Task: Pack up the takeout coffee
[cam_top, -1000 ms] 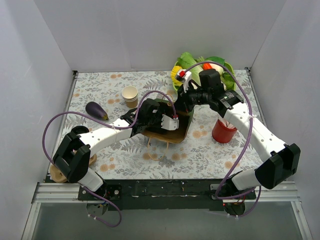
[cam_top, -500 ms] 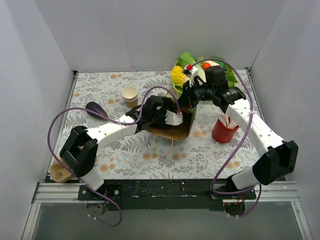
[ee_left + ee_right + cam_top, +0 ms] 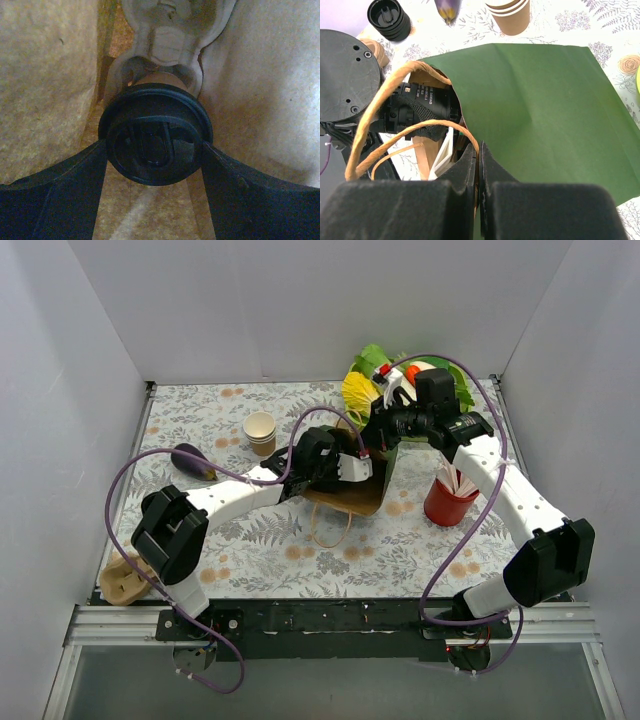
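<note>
— So, what is your left hand doing?

— My left gripper (image 3: pixel 154 149) is inside the paper bag (image 3: pixel 350 502). Its two dark fingers (image 3: pixel 60 195) are set against both sides of the black lid (image 3: pixel 145 152), so it pinches the takeout coffee (image 3: pixel 155 125) between them. The lid faces my wrist camera, and the tan cup body goes deeper into the bag behind it. The brown paper walls stand on both sides of the cup.

— And the right hand?

— My right gripper (image 3: pixel 479 156) has its fingers pressed together on the rim of the bag mouth, just beside a twine handle (image 3: pixel 420 63). The green face of the bag is turned upward. The mouth opens toward my left arm.

— Does the cup touch the bottom of the bag?

— I cannot tell. A pale shape is behind the cup, and I cannot tell what it is.

— What is around the bag?

— On the flowered table (image 3: pixel 200 405), the stack of lidless cups (image 3: pixel 260 430) is near the bag, on its far left side. The eggplant (image 3: pixel 193 461) lies further to the left of the bag. A stack of black lids (image 3: pixel 389 19) is also on that side, apart from the bag. The red cup of straws (image 3: pixel 447 502) stands to the right of the bag, not touching it. Green and yellow vegetables (image 3: pixel 372 365) are behind the bag.
</note>
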Controlling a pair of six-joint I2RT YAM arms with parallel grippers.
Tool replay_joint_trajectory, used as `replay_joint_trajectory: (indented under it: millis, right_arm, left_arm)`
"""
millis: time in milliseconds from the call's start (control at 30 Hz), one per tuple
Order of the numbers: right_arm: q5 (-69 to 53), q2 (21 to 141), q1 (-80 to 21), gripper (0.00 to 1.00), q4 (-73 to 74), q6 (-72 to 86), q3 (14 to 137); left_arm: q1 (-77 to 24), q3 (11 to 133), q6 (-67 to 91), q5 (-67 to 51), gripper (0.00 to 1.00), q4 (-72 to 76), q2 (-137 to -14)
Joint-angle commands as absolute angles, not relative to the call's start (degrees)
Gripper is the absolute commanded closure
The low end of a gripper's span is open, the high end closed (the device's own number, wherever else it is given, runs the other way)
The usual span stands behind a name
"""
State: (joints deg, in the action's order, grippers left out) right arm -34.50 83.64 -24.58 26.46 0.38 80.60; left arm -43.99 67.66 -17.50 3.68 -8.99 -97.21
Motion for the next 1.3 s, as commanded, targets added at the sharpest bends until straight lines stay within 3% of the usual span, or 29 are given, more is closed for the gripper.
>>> replay_joint_trajectory:
  millis: [0, 400, 900, 1267]
  right_arm:
    - [-40.87, 82.88, -25.31, 0.99, 29.62, 3.78, 81.12]
    - [-41.4, 83.67, -24.87, 0.99, 29.71, 5.18, 81.83]
    - [-43.33, 86.13, -21.45, 0.99, 29.18, 9.67, 81.12]
    - [-43.59, 86.48, -20.65, 0.99, 29.27, 10.28, 81.21]
  left_arm:
    - [-42.54, 70.14, -10.03, 7.82, 1.0, -9.67, -96.59]
    - [-42.54, 72.69, -5.71, 7.03, 1.0, -12.92, -96.59]
    - [-42.71, 75.32, -0.44, 10.89, 1.0, -6.77, -103.71]
    - [-46.14, 64.35, -9.39, 18.36, 1.0, 12.82, -104.33]
